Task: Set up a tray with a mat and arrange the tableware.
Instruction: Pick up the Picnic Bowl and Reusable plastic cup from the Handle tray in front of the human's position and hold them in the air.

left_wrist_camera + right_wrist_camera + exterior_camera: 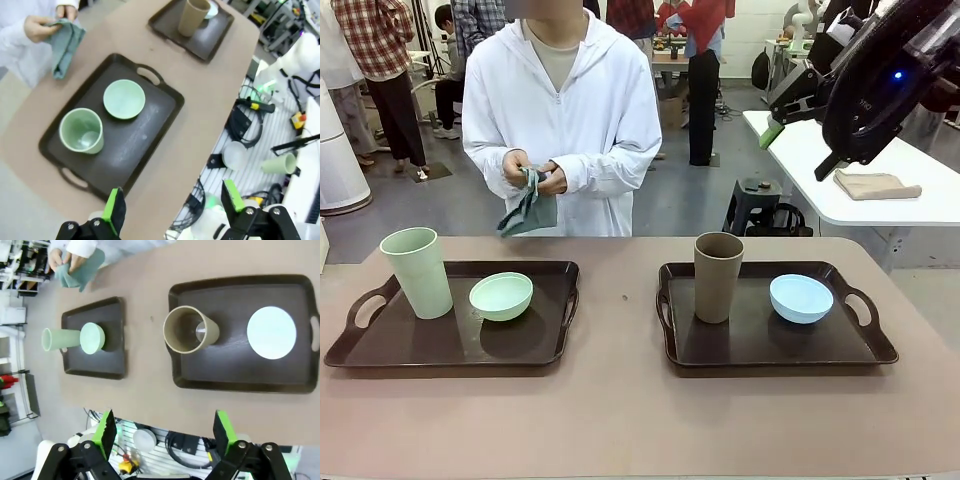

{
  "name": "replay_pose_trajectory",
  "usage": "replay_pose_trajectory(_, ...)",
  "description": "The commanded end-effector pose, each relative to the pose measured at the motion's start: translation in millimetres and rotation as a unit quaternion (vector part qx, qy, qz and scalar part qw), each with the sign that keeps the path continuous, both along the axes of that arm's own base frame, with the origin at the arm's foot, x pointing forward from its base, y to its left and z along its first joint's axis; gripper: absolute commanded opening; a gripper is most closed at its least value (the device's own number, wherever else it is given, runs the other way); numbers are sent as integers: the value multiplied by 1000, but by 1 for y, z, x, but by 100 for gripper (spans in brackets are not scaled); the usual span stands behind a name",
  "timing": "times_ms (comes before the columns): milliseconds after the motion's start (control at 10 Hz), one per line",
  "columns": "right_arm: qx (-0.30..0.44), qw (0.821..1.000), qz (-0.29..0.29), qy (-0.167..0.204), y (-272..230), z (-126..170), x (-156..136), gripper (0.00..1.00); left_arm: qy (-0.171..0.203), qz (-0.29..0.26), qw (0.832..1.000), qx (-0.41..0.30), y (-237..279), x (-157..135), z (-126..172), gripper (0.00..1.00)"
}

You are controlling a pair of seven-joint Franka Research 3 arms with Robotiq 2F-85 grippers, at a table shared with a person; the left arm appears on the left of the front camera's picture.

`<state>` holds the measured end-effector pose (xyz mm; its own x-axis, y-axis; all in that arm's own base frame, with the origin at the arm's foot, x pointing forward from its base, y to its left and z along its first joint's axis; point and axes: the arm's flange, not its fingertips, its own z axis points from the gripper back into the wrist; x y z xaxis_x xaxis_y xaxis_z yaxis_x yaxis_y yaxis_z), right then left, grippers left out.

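Teal cloth (528, 212) bunched in person's hands (535, 172), shape unclear, beyond counter (620, 410). Left pincer (172, 197), right pincer (163, 426): apart, empty. Green tumbler (417, 272), mint bowl (501, 296) on left tray (380, 352); brown tumbler (717, 277), blue bowl (801, 298) on right tray (760, 348).

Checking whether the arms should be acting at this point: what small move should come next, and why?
Probably lower the left gripper, jaws open and high over the table, toward the pale green tumbler to clear the left tray. The tumbler and the mint green bowl sit on its bare surface, while the folded cloth is in the person's hands.
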<state>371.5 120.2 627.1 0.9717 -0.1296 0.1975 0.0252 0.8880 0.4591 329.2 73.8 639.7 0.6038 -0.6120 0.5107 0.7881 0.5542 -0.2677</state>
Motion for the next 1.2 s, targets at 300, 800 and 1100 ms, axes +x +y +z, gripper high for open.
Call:
replay_pose_trajectory(300, 5, 1000, 10, -12, 0, 11, -10, 100, -1, 3, 1000, -2, 3, -1, 1, 100)
replay_pose_trajectory(800, -70, 994, 78, 33, 120, -8, 48, 100, -107, -194, 975, 25, 9, 92, -27, 100)
replay_pose_trajectory(1100, -87, 988, 109, 60, 183, -25, 86, 100, -124, -231, 964, -47, 54, 122, -47, 100)
